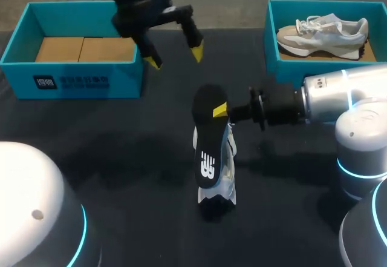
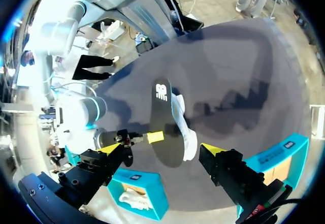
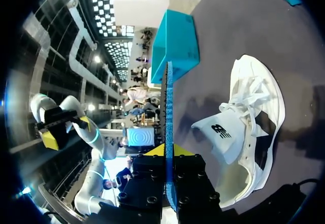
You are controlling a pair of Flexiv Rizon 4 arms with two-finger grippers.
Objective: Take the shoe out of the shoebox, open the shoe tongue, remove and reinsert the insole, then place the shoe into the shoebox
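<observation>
Your right gripper (image 1: 220,110) is clamped on the black insole (image 1: 208,143), holding it roughly flat over the pale shoe (image 1: 225,185), which rests mid-desk with its tongue pulled open. Your left gripper (image 1: 174,57) hangs spread wide, holding nothing, beside the left shoebox (image 1: 72,79) on the dark desk (image 1: 121,158). A second shoe (image 1: 323,31) sits in the right shoebox (image 1: 271,43).

Left hand (image 1: 175,57) spread wide, right hand (image 1: 219,110) clamped
</observation>
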